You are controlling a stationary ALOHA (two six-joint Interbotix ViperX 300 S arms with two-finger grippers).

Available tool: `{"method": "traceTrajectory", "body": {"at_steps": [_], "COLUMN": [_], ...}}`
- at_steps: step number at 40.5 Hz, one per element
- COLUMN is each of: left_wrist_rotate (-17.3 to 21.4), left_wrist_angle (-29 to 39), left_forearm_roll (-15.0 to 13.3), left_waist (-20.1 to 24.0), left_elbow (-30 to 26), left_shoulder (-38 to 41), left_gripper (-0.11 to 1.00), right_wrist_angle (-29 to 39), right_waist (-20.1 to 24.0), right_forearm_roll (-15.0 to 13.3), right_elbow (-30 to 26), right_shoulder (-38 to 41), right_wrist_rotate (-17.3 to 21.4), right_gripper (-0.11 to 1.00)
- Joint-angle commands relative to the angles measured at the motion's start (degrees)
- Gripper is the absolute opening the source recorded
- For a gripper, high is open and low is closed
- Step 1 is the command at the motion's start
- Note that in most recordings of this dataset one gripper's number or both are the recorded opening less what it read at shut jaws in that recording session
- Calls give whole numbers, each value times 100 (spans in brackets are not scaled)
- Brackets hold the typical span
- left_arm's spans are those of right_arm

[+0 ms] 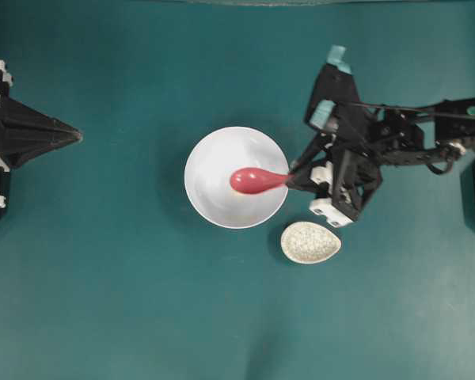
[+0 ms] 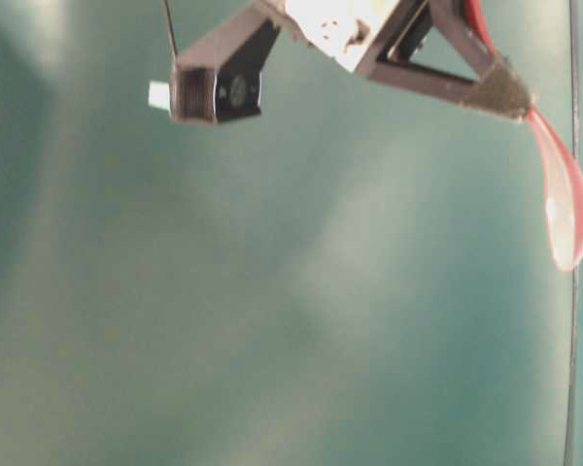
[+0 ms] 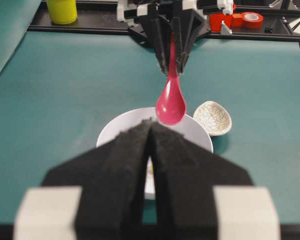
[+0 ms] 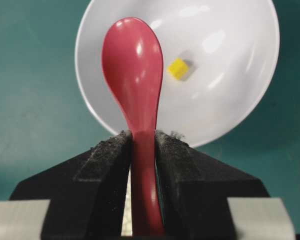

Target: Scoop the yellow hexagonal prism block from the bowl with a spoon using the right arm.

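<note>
Beyond the right end effector (image 4: pixel 142 145) gripping the spoon (image 4: pixel 134 70), the block (image 4: pixel 178 68) lies in the bowl (image 4: pixel 240 100).

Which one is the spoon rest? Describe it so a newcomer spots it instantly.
Find the large white bowl mid-table. Just off its rim, below the right gripper holding the pink spoon, sits the spoon rest. It is small, egg-shaped and speckled, unlike the plain round bowl.

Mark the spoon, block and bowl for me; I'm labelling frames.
spoon (image 4: pixel 132 65): right wrist view, scoop.
yellow block (image 4: pixel 178 68): right wrist view, top face.
bowl (image 1: pixel 210 158): overhead view, inner wall.
</note>
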Motion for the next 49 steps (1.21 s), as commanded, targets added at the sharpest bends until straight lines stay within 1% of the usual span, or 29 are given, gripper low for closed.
{"method": "traceTrajectory", "body": {"at_steps": [1,3,10,19,24,28,32,35,39,49], "left_wrist_rotate": [-9,9,9,0,26,26,26,26,26,26], "left_wrist_angle": [-18,-18,79,202,193,202,193,202,202,202], "left_forearm_roll": [18,18,18,18,18,18,18,18,26,26], "left_waist": [18,9,9,18,18,18,35,70,105,149], "left_elbow": [-149,-158,-167,-167,-185,-202,-202,-202,-202,-202], "left_shoulder": [53,35,-9,-9,-9,-9,-9,-9,-18,-18], "left_gripper": [-1,-1,-1,-1,-1,-1,-1,-1,-1,-1], "right_wrist_angle": [299,466,1397,2575,3146,3568,4043,4307,4544,4579], "right_waist": [-105,-149,-308,-325,-325,-325,-334,-334,-334,-334], "right_forearm_roll": [-9,-9,-44,-88,-132,-255,-439,-545,-606,-659], "right_elbow": [-387,-510,-1055,-1740,-2092,-2338,-2575,-2698,-2821,-2900], "right_shoulder": [70,132,501,984,1213,1371,1512,1582,1661,1890], "right_wrist_rotate": [97,158,404,422,519,686,940,1055,1081,1090], "right_gripper": [23,23,23,23,23,23,23,23,23,23]}}
